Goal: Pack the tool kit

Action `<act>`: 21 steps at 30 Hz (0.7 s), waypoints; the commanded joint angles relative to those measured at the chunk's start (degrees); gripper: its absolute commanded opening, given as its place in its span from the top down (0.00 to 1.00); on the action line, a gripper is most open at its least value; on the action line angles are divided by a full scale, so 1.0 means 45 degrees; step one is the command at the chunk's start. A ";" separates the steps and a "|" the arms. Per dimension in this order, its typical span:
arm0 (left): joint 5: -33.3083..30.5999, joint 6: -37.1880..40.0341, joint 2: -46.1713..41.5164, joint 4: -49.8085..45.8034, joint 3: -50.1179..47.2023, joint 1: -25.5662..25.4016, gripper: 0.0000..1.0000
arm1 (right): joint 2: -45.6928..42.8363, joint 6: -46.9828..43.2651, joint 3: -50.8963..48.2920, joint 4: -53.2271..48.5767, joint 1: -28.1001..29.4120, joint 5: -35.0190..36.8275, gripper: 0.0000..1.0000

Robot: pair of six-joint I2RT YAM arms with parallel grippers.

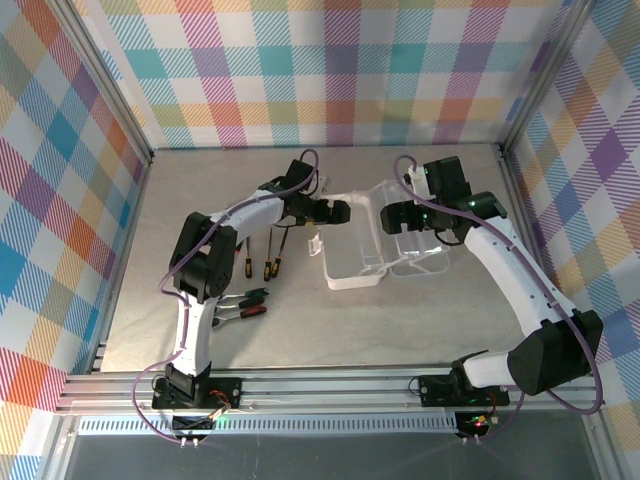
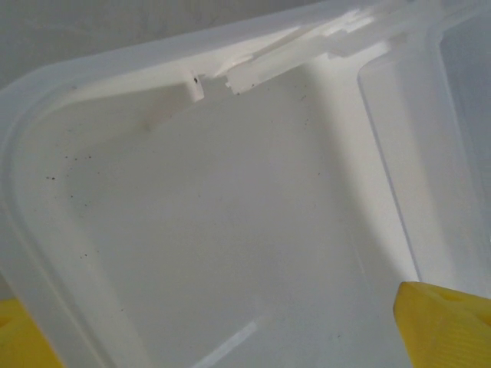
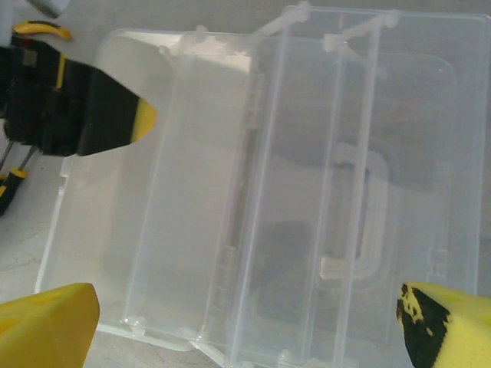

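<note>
The clear plastic case [image 1: 352,262] of the tool kit lies open mid-table, its lid [image 1: 422,250] swung over to the right. My left gripper [image 1: 338,212] hovers open over the case's back left corner; in the left wrist view its yellow fingertips [image 2: 443,322] frame the bare case floor [image 2: 230,230]. My right gripper [image 1: 396,216] hangs open above the hinge and lid; its fingertips [image 3: 46,326] flank the case [image 3: 192,192] with nothing between them. Screwdrivers [image 1: 268,256] and red- and green-handled tools [image 1: 246,305] lie on the table left of the case.
The grey table [image 1: 400,330] is enclosed by checkered walls, with metal posts at the back corners [image 1: 500,150]. From the right wrist, the left gripper [image 3: 115,115] is over the case's left side, and a yellow-handled tool [image 3: 38,29] lies beyond it.
</note>
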 commanded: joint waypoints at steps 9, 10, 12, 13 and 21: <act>-0.0980 0.0110 -0.2296 0.0247 -0.1424 0.0941 0.00 | 0.0251 -0.0646 0.0200 0.0620 0.0102 -0.1863 0.01; -0.1359 0.0013 -0.2723 0.0247 -0.1744 0.1195 0.00 | 0.0355 -0.0686 0.0199 0.0676 0.0109 -0.1979 0.01; -0.2041 -0.0464 -0.3272 0.0108 -0.2050 0.1669 0.00 | 0.0573 -0.0752 0.0242 0.0764 0.0212 -0.2106 0.01; -0.2394 -0.0717 -0.3442 0.0029 -0.2118 0.1908 0.01 | 0.0708 -0.0790 0.0281 0.0822 0.0257 -0.2168 0.01; -0.5861 -0.2665 -0.2265 -0.2466 -0.0462 0.2464 0.01 | 0.1372 -0.0906 0.0566 0.1062 0.0537 -0.2384 0.01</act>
